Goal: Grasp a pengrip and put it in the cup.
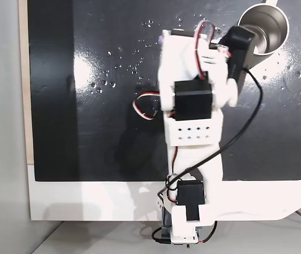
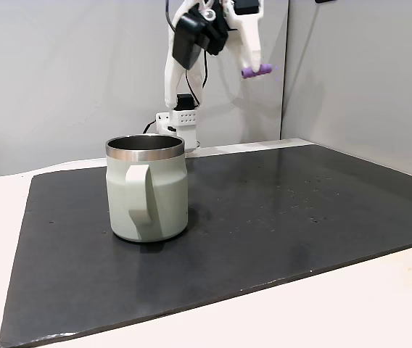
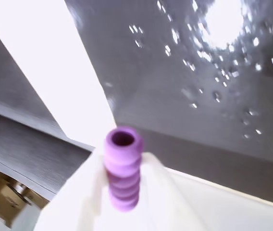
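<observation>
The light-purple ribbed pengrip (image 2: 257,70) hangs high in the air at the back of a fixed view, pinched at the tip of my gripper (image 2: 252,67), which is shut on it. In the wrist view the pengrip (image 3: 123,168) stands on end between my two white fingers (image 3: 81,192), its open end towards the camera. The grey-green metal cup (image 2: 146,190) stands upright on the black mat, well in front of the gripper and to its left in the fixed view. From above, the cup (image 1: 269,24) sits at the mat's top right corner, partly behind the arm's black motor.
A black mat (image 1: 87,132) with shiny specks covers most of the white table (image 1: 87,201). My arm's base (image 1: 185,217) stands at the mat's near edge. Grey walls (image 2: 351,72) close in behind and to the right.
</observation>
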Available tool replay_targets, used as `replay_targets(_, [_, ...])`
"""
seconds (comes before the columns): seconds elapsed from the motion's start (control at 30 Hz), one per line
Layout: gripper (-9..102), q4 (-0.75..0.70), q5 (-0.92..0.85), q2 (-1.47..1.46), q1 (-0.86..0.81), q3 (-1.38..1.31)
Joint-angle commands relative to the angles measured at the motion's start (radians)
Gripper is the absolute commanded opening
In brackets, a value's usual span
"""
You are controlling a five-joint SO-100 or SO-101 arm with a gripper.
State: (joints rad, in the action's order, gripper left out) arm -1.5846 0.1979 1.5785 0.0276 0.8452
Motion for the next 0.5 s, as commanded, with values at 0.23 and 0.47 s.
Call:
replay_targets(0.23, [0, -0.002, -0.11, -0.048, -0.308, -0.152])
replay_targets(0.47, [0, -0.043, -0.169, -0.25, -0.417, -0.397])
